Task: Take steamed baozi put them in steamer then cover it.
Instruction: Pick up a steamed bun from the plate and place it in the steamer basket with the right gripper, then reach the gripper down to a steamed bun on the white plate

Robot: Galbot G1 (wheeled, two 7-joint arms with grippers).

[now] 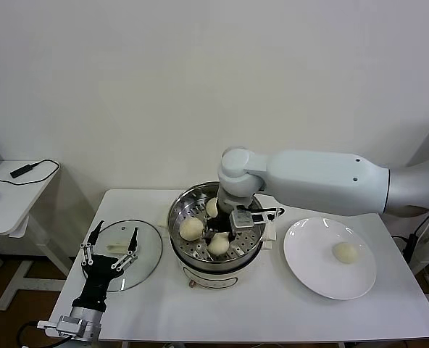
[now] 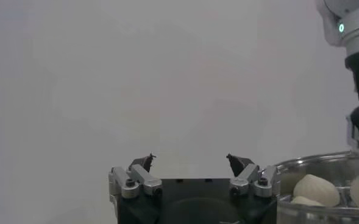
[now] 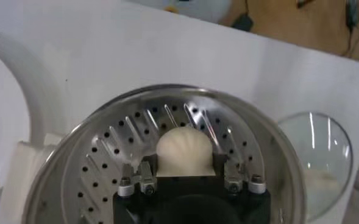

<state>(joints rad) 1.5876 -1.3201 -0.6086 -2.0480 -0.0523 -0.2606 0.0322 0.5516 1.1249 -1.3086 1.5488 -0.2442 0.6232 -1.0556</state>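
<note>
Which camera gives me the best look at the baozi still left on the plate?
The head view: the last baozi lies in plain sight on the white plate, right of the steamer. The right wrist view shows only the plate's edge, no bun on it. The left wrist view misses the plate entirely.

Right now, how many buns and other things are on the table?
Baozi in the steamer: 3 ()
Baozi on the white plate: 1
Steamer: 1
Plate: 1
Glass lid: 1
Total: 7 things
</note>
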